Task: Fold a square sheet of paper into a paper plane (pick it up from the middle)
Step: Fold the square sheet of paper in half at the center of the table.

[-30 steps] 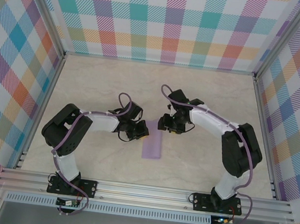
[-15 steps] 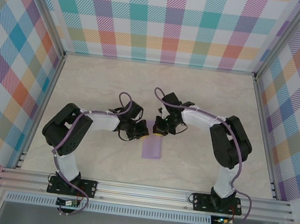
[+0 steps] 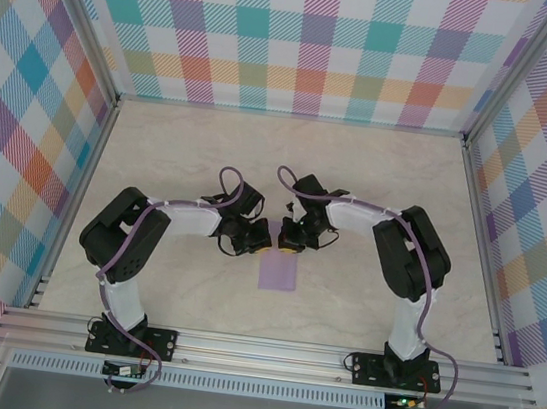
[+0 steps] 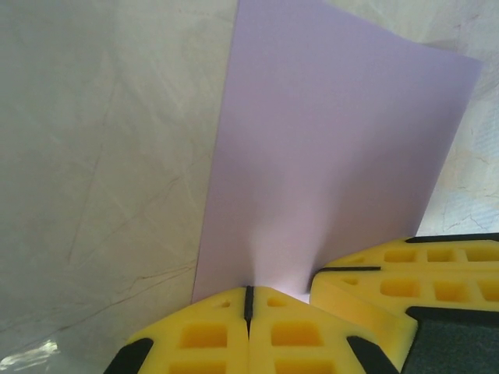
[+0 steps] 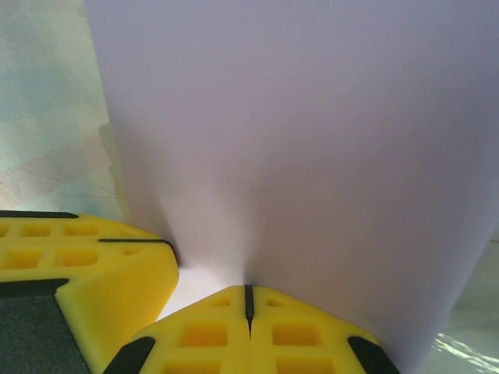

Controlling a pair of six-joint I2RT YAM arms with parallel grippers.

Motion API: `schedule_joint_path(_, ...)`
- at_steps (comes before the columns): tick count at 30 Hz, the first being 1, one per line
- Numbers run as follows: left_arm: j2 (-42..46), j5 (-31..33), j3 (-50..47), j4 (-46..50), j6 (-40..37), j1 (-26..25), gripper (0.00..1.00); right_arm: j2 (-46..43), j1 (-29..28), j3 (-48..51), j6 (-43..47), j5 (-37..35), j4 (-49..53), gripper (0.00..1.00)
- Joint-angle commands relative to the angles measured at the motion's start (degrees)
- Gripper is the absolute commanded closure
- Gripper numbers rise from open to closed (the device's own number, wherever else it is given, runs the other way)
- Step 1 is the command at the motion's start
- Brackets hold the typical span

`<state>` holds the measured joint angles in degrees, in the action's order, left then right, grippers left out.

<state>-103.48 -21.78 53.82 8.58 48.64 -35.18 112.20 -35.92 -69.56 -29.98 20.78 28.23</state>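
The lavender square sheet of paper (image 3: 279, 271) lies mid-table with its far edge raised. My left gripper (image 3: 260, 235) and right gripper (image 3: 288, 241) meet side by side around the middle of the sheet. In the left wrist view the left gripper (image 4: 249, 293) is shut on the sheet (image 4: 335, 148), which puckers at the pinch, and the right gripper's yellow fingers (image 4: 413, 280) sit just to the right. In the right wrist view the right gripper (image 5: 249, 291) is shut on the sheet (image 5: 296, 140), with the left gripper's fingers (image 5: 78, 265) beside it.
The pale marbled tabletop (image 3: 191, 143) is ringed by checked walls (image 3: 306, 37). An aluminium rail (image 3: 264, 350) runs along the near edge, where both arm bases are bolted.
The right gripper swung left to the sheet's middle and shut on it beside the left gripper. The sheet looks about as long from above as before.
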Motion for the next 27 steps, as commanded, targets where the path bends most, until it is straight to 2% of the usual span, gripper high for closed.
schedule_joint_path(1, -5.84, 8.6, -4.2, 12.24, 1.14, -0.46, 1.0, -0.96, 1.26, 3.82, 2.75, -2.1, 0.32, 1.0)
schedule_joint_path(11, -7.08, 10.33, -5.87, 12.69, 2.09, -0.42, 1.0, -7.76, 7.68, 12.75, 6.85, -0.62, -2.27, 1.0)
schedule_joint_path(14, -7.11, 9.8, -5.92, 12.02, 1.82, -0.42, 1.0, -10.85, 8.43, 12.58, 6.91, -0.27, -2.11, 1.0)
schedule_joint_path(18, -6.88, 9.06, -5.84, 11.3, 1.59, -0.5, 1.0, -13.93, 8.26, 10.75, 4.28, 4.42, -5.25, 1.0)
schedule_joint_path(27, -7.08, 8.61, -5.41, 11.3, 1.32, -0.68, 1.0, -5.27, 4.61, 5.3, 2.29, 8.61, -10.08, 1.0)
